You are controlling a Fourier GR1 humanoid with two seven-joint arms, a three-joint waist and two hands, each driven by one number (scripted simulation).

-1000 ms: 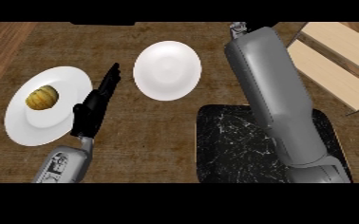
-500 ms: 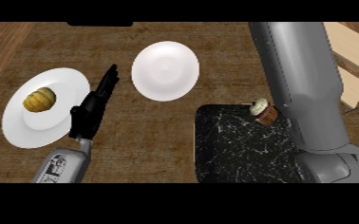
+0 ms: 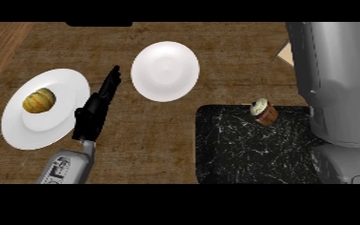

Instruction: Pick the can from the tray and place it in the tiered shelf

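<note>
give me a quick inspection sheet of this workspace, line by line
surface: wooden counter, seen from steeply above
job's things: can tilted on the black speckled tray, near its upper edge; only a pale corner of the tiered shelf shows beside the right forearm
clutter: bare white plate at centre; white plate at left with a round yellow-brown food item on it
hands: left hand open, fingers straight, beside the left plate, touching nothing; right hand not seen, only its grey forearm along the right edge
cables: nothing seen
surroundings: dark shape at the counter's top edge, unclear what it is
</note>
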